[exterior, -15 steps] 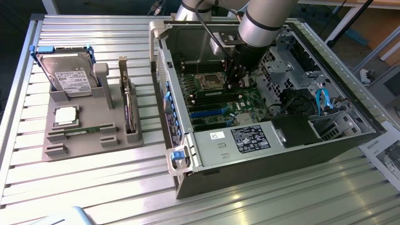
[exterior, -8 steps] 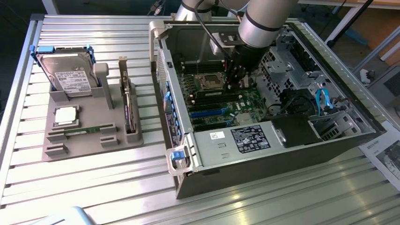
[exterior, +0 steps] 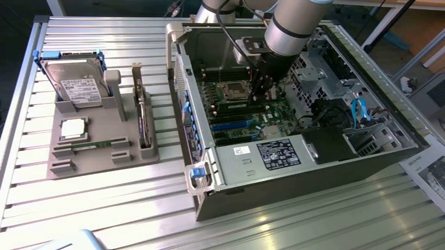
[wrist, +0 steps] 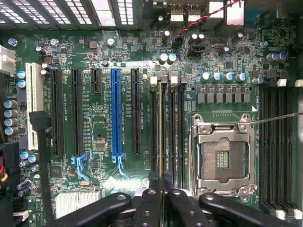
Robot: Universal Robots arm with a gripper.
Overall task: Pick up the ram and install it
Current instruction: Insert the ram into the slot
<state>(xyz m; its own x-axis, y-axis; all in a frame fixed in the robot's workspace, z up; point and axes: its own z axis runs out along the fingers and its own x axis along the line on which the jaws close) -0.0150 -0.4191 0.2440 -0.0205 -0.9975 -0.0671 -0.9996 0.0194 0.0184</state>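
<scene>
You are working over a table (exterior: 104,208) topped with ribbed aluminium slats that run across the exterior view roughly from nine to three o'clock. Light throws a bright glare (exterior: 271,221) on the slats at six o'clock. Past the table's edge at ten o'clock lies a dark floor (exterior: 17,31). At two o'clock you see an orange-brown floor (exterior: 417,21), with slim metal struts (exterior: 386,23) crossing it. A printed sheet of paper (exterior: 432,174) lies at four o'clock. A pale blue-white object (exterior: 73,240) sits at seven o'clock; what it is you cannot tell.
</scene>
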